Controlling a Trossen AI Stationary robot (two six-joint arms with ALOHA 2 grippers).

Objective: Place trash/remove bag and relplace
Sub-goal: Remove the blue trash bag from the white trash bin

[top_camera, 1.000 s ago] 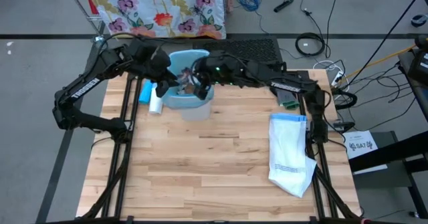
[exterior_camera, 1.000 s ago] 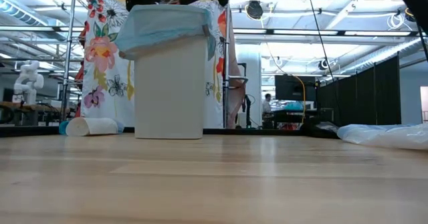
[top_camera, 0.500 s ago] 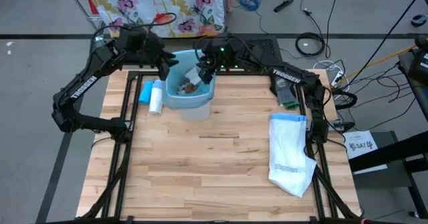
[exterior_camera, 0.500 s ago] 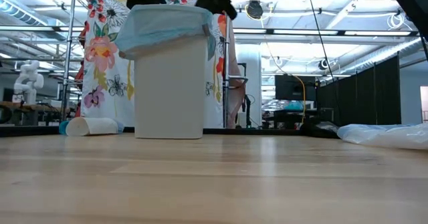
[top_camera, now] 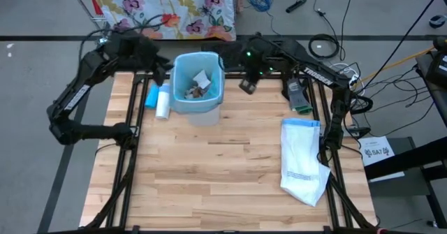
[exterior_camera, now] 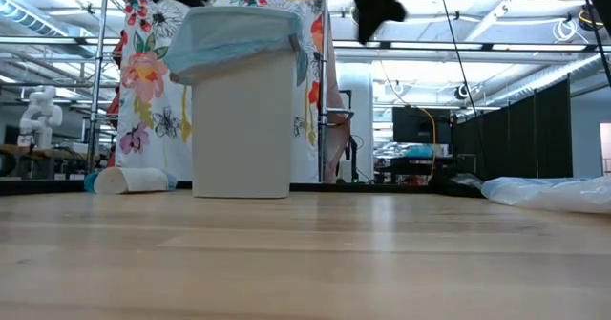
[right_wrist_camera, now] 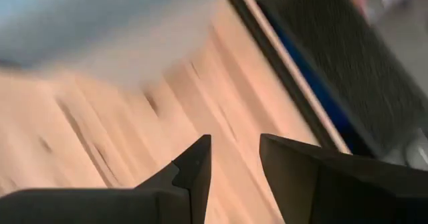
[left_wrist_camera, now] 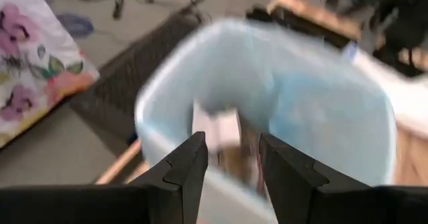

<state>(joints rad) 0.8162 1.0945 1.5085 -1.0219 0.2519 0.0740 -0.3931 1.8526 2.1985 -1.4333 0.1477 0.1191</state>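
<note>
Room: an open workshop with bright ceiling lights, a flowered cloth (exterior_camera: 153, 81) hanging behind the table, cables on the grey floor.
Surface: a pale wooden plank table (top_camera: 209, 171) in a black frame.
Bin: a white plastic waste bin (exterior_camera: 242, 134) stands upright near the table's far edge, lined with the thin translucent light-blue plastic bag (top_camera: 183, 103), whose hem is folded down over the rim.
Trash: small crumpled scraps of brown and white paper (top_camera: 198, 86) lie inside the lined bin.
Left gripper (left_wrist_camera: 232, 158): beside the bin's far-left corner, above and outside the rim; its two dark fingers (left_wrist_camera: 189, 164) stand a small way apart with nothing between them, touching nothing.
Right gripper (top_camera: 248, 82): over bare wood just right of the bin, clear of it; its fingers (right_wrist_camera: 194, 167) are parted by a narrow gap and hold nothing.
Replacement: a larger white plastic bag with a blue hem and small print (top_camera: 303, 161) lies flat at the table's right side, well apart from the bin.
Beside the bin: a blue-and-white cylinder (top_camera: 161, 101) lies on its side just left of it.
</note>
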